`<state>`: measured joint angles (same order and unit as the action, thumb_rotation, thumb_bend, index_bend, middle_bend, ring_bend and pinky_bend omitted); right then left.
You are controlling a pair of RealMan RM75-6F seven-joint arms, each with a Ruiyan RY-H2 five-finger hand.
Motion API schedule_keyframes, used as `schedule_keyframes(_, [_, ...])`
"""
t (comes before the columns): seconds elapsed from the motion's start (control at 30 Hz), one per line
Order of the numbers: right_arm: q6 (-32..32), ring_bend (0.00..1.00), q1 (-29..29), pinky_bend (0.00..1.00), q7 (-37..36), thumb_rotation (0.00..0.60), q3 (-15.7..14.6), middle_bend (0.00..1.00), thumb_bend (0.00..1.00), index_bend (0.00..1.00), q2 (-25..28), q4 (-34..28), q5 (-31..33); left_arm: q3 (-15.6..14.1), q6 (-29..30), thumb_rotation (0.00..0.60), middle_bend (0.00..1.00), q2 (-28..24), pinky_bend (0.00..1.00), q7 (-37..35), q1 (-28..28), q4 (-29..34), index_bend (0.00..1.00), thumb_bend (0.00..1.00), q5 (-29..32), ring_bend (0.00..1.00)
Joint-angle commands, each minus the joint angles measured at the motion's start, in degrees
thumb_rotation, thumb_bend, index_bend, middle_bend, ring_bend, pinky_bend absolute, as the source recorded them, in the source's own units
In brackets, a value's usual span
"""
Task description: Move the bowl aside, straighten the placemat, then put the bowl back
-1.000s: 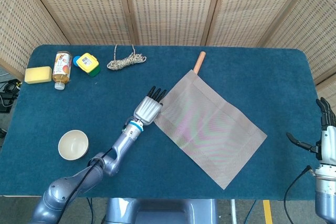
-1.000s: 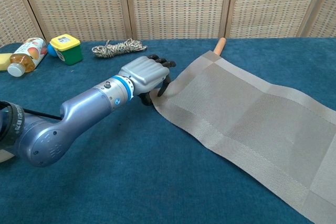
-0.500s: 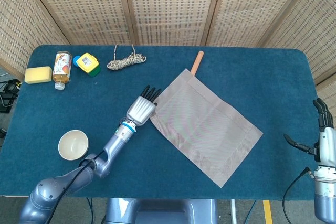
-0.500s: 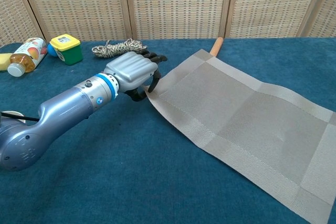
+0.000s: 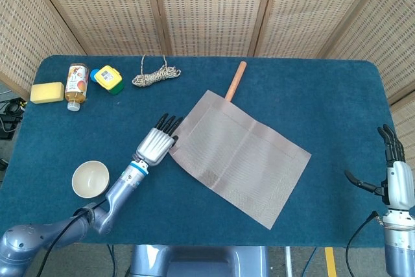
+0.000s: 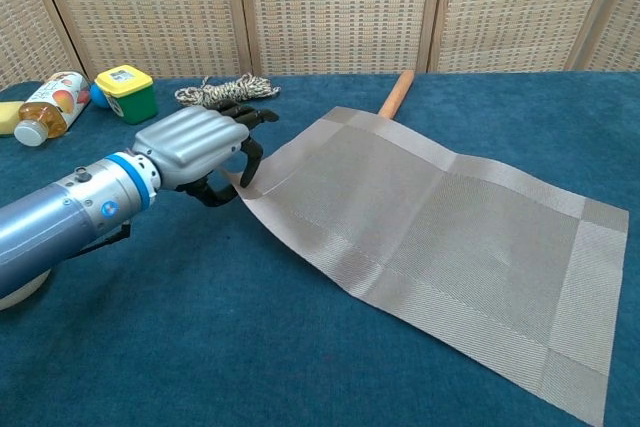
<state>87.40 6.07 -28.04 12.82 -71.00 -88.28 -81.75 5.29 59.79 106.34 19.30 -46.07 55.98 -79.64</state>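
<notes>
Left hand (image 6: 196, 143): gripping the placemat (image 5: 237, 155) corner.
Right hand (image 5: 393, 181): hanging open, at the table's right edge.
Bowl (image 5: 90, 179): sitting near the front-left corner.

The head view looked steeply down from high above the near edge, taking in the whole desk (image 5: 337, 95). The chest view sat low and close, facing the back screen. Both shared the placemat (image 5: 237, 154) (image 6: 450, 237).
</notes>
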Motion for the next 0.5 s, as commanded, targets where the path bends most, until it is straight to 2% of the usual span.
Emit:
schedule_keyframes(0.03, [0.47,0.00,-0.14,0.00,0.46,0.600,-0.33,0.00,0.28,0.10,-0.10,-0.42,-0.57,-2.89,2.63,0.600,0.00,-3.71,0.00,1.28,3.11,5.71,0.62,0.53,-1.73,0.00])
schedule_keyframes(0.27, [1.37,0.00,-0.39,0.00,1.42,0.600,-1.39,0.00,0.28,0.10,-0.27,-1.52,-2.23,-7.71,5.96,0.600,0.00,-10.76,0.00,5.58,7.72,19.07,0.61,0.53,-4.27,0.00])
schedule_keyframes(0.5, [2.93,0.00,-0.96,0.00,1.53,0.600,-2.11,0.00,0.28,0.10,0.20,-2.86,-3.88,-11.75,7.51,0.600,0.00,-15.80,0.00,9.37,11.29,28.20,0.60,0.52,-6.11,0.00])
